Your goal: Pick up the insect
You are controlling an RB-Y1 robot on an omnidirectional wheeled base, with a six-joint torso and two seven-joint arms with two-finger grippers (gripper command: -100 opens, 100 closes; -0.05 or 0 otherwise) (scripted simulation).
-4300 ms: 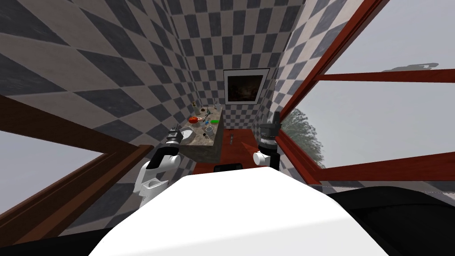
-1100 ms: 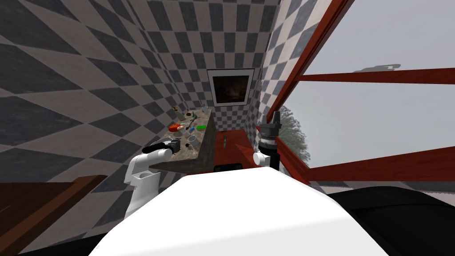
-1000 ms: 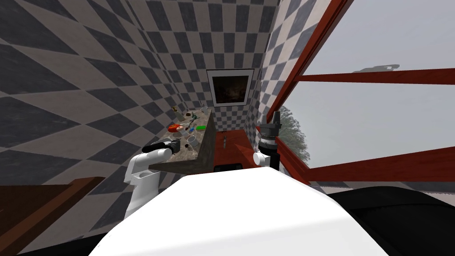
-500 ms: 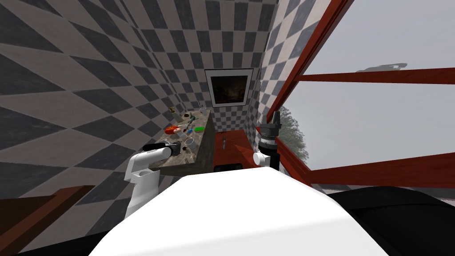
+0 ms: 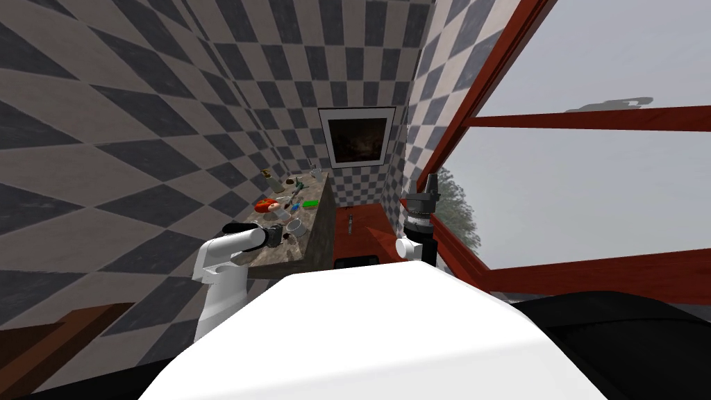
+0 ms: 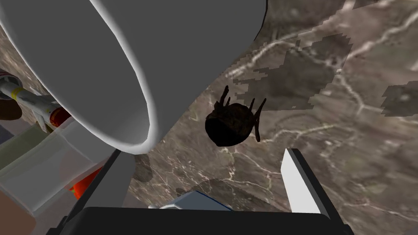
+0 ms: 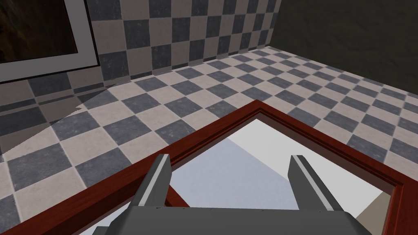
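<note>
Left wrist view: the left gripper [image 6: 204, 157] is open and empty, the dark insect [image 6: 230, 122] just ahead on the marbled counter [image 6: 347, 142]; the right gripper [image 7: 230, 159] is open too.

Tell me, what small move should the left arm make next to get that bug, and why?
Probably ease the left claw straight forward. The dark insect lies on the marbled counter just ahead of its open fingers, roughly between them, with a grey cup close beside one finger, so go gently.
</note>
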